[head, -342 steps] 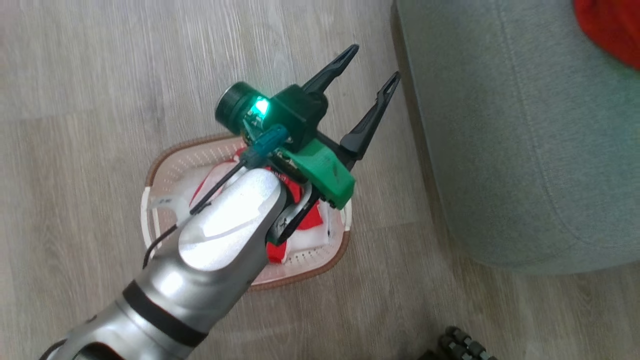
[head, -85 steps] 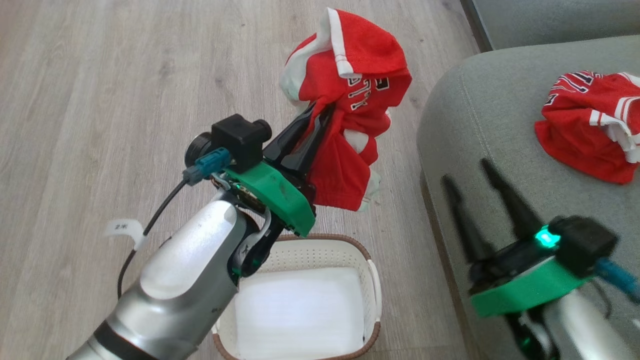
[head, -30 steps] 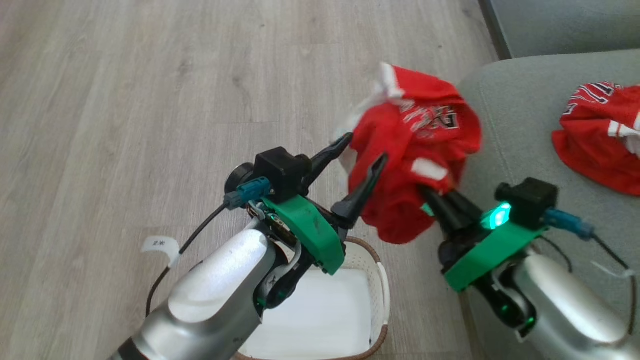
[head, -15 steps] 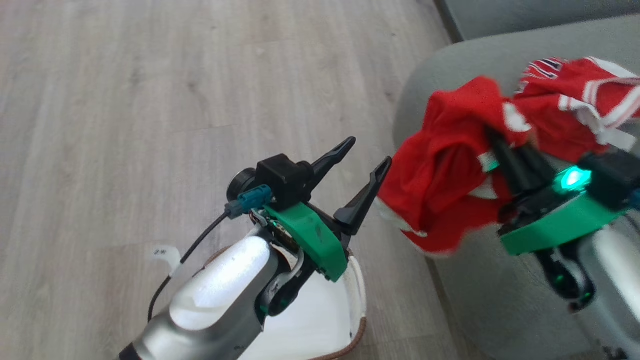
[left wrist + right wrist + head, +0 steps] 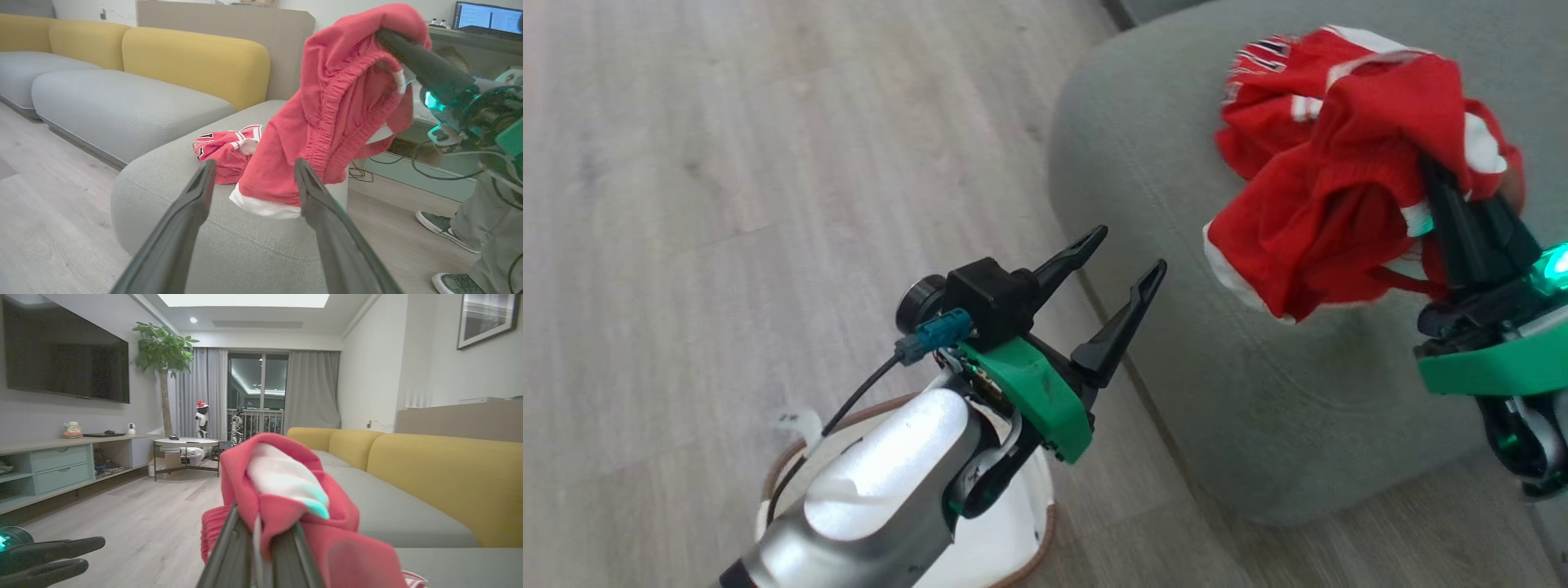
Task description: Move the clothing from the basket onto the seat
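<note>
Since half a second ago the right gripper [image 5: 1433, 175] has carried the shorts [image 5: 1327, 216] from beside the seat's edge to over the seat [image 5: 1168, 351]; the head camera has swung as well. Its fingers are pressed together on a fold of the cloth, which drapes over their tips and hangs down in front of a jersey [image 5: 1262, 65] lying on the seat. Whether the white hem brushes the cushion cannot be told.

The left gripper [image 5: 1129, 251] stands wide and empty, touching nothing, over the floor by the seat's corner and well apart from the held shorts.

The basket [image 5: 1039, 545] sits on the floor under the left forearm, which hides most of it; the head view's bottom edge cuts off the rest. The right fingertips are buried in cloth in every view, and the jersey is half covered by the held shorts from the head.

The left wrist view shows the jersey more fully, crumpled with its lettering up, and a person's shoes [image 5: 441, 226] on the floor beyond the seat. The right wrist view shows white lining bunched above the shut fingers.
</note>
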{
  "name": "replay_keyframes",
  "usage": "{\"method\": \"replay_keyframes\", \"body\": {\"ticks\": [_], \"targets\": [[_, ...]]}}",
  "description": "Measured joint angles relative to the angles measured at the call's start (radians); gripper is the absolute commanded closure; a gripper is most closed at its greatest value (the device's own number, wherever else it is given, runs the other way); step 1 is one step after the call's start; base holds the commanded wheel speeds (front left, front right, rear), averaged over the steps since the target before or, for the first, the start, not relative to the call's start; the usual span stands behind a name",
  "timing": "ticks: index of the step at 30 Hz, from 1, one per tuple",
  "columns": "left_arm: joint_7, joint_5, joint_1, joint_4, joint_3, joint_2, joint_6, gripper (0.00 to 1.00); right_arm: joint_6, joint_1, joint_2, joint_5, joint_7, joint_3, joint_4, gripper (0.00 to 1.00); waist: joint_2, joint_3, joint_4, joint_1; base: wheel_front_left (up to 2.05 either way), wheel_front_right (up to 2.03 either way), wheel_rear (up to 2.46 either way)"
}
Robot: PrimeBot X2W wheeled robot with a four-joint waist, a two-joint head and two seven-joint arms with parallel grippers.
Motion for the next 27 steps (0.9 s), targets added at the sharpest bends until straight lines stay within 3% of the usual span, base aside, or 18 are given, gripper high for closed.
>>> {"method": "replay_keyframes", "body": {"ticks": [9,17,21,27], "targets": [[-0.016,0.018,-0.037,0.028,-0.005,-0.003,0.001,0.00,0.000,0.003,0.000,-0.009,0.000,-0.019,-0.037,1.00,0.0000,0.038,-0.115,0.0000,0.00,0.00,0.00],[-0.025,0.018,-0.044,0.053,-0.012,-0.010,0.000,0.00,0.000,0.002,-0.005,-0.012,0.000,-0.050,-0.050,1.00,0.0000,0.070,-0.140,0.0000,0.00,0.00,0.00],[-0.025,0.025,-0.055,0.058,-0.020,-0.012,-0.008,0.00,0.000,-0.034,-0.037,-0.011,0.000,-0.051,-0.056,1.00,0.0000,0.087,-0.136,0.0000,0.00,0.00,0.00],[-0.023,0.027,-0.089,0.062,-0.024,-0.017,-0.008,0.00,0.000,-0.231,-0.131,0.046,0.000,-0.043,0.007,1.00,0.0000,0.127,-0.130,0.0000,0.00,0.00,0.00]]}}
